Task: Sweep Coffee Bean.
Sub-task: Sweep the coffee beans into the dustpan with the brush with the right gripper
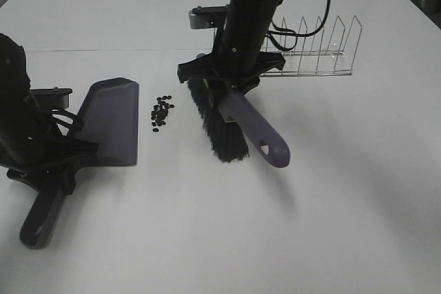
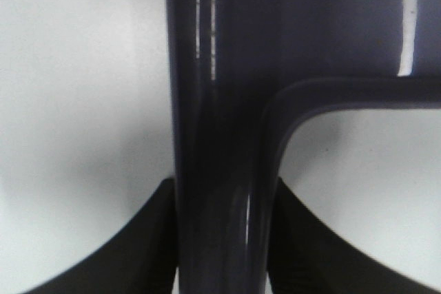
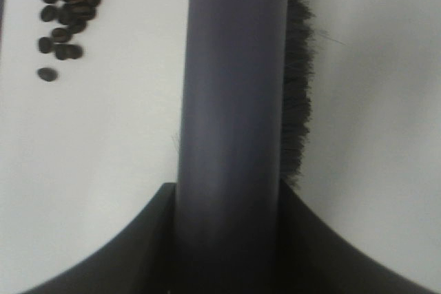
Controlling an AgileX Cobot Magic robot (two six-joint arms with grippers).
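A cluster of tiny dark coffee beans lies on the white table, just right of the grey dustpan's open edge. They also show in the right wrist view. My left gripper is shut on the dustpan's handle, and the pan rests flat on the table. My right gripper is shut on the grey brush handle. The black bristles stand to the right of the beans, apart from them.
A clear wire rack stands behind my right arm at the back right. A table seam runs across the far side of the white table.
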